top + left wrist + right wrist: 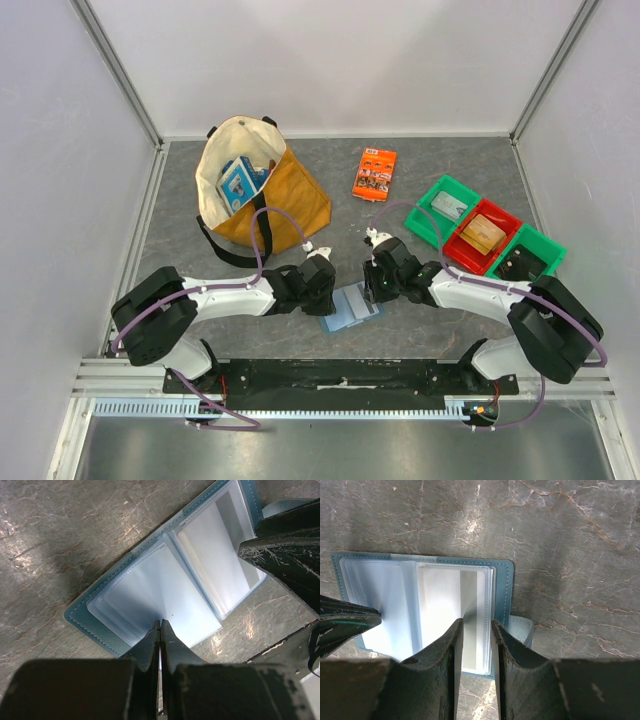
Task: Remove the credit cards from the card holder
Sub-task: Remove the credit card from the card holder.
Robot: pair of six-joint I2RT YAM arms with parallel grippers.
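The light-blue card holder (350, 307) lies open and flat on the table between my two grippers. Its clear pockets (150, 580) look pale, and no dark or tan card shows in them. My left gripper (160, 621) is shut, its tips resting on the holder's left page. My right gripper (476, 622) is open by a narrow gap over the outer edge of the right page (435, 595), beside the closing tab (520, 630). A tan-orange card (483, 233) lies in the red bin. A dark flat thing (515, 263) lies in the right green bin.
A tan and white tote bag (290, 205) with a blue-and-white box (240, 180) stands at the back left. An orange printed packet (375, 172) lies at the back middle. Green (440, 190), red (505, 215) and green (545, 250) bins stand in a row on the right.
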